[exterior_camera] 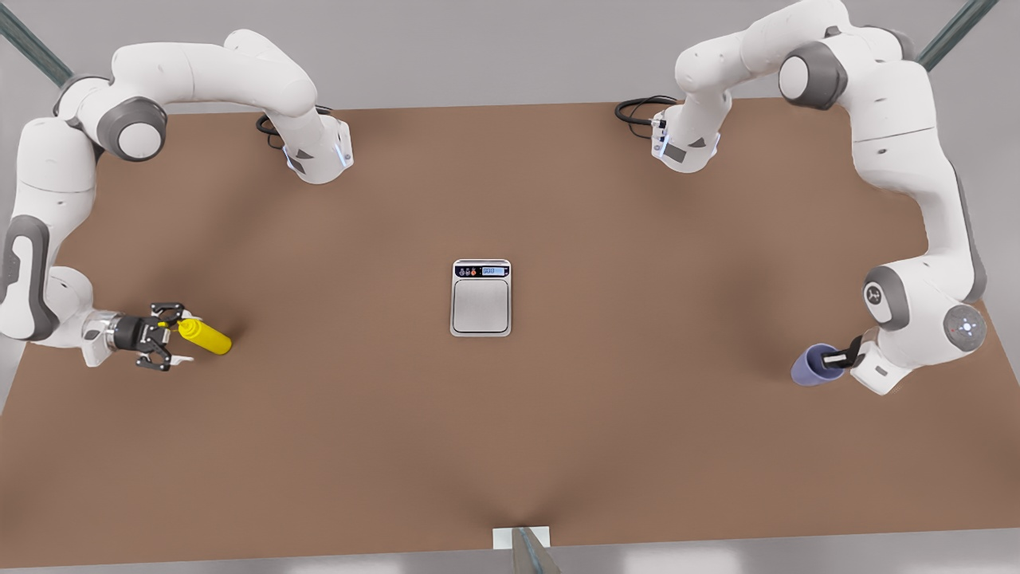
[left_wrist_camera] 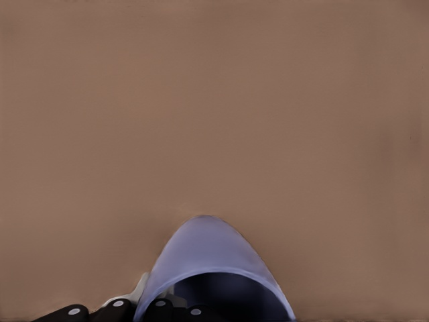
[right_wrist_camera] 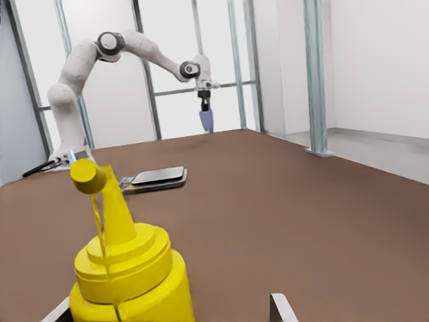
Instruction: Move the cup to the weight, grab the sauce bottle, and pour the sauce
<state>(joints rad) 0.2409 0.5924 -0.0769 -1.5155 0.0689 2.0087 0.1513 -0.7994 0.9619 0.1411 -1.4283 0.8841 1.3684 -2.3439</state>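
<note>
Cup [left_wrist_camera: 213,268] base cut off; sauce bottle [right_wrist_camera: 127,282] body cropped; weight [exterior_camera: 481,297] digits illegible

The pale lavender-blue cup [exterior_camera: 814,365], tapered with a dark inside, sits at the front view's right, held off the brown table and tilted. The weight [exterior_camera: 481,297], a flat scale with a silver-grey plate and a lit display strip, lies bare at the table's middle. The bright yellow sauce bottle [exterior_camera: 205,336] with its pointed nozzle stands at the front view's left.
</note>
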